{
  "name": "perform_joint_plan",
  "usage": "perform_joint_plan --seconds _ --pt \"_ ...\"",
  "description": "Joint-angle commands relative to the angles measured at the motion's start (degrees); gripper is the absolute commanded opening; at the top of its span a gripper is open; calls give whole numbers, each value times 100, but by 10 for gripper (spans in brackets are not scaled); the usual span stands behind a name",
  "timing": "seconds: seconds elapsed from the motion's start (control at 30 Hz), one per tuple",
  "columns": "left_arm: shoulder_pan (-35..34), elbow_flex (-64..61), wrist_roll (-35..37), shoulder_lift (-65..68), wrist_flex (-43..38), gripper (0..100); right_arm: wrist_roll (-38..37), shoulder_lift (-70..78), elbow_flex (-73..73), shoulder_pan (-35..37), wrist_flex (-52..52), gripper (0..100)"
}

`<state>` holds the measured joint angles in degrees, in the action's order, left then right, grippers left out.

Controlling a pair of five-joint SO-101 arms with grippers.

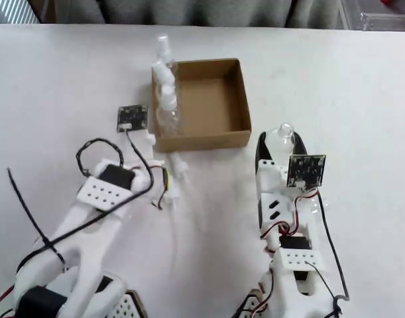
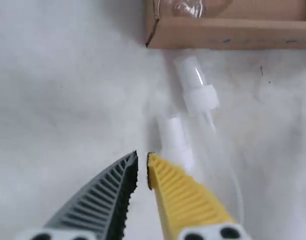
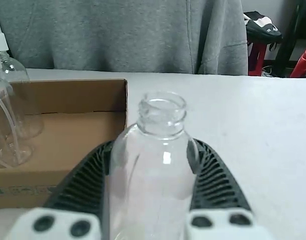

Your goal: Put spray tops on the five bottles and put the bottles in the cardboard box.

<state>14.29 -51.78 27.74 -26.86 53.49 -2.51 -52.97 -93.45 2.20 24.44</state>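
Grey and yellow ribbed fingers of the left gripper stand almost together, with a thin slit between the tips and nothing in it. Just past them on the white worktop lies one spray top, its dip tube trailing back toward the yellow finger. A second white piece lies beside it, partly behind that finger; what it is I cannot tell. The high view places both at 6 to 7 o'clock of the cardboard box, close to its near wall.

The right gripper has its black fingers spread wide and pressed on both flanks of one clear bottle, which stands upright. The right wrist view gives its neck plainly: open, no top on it. The high view gives its place, just off the box's 4 o'clock corner.

There is one box. Along its 9 o'clock wall stand the topped bottles in a row. The right wrist view counts two at the box's edge; the high view shows a longer, overlapping line of about four, though I cannot be sure of the count.
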Motion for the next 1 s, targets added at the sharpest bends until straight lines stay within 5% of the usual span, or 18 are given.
perform_joint_plan --seconds 0.0,0.17,0.97 --pt "233 334 88 127 -114 183 18 -66 79 48 136 16" --pt "251 325 738 391 -563 255 18 -57 79 48 136 16" --pt "-66 1143 730 2404 -598 215 18 -57 70 13 136 16"
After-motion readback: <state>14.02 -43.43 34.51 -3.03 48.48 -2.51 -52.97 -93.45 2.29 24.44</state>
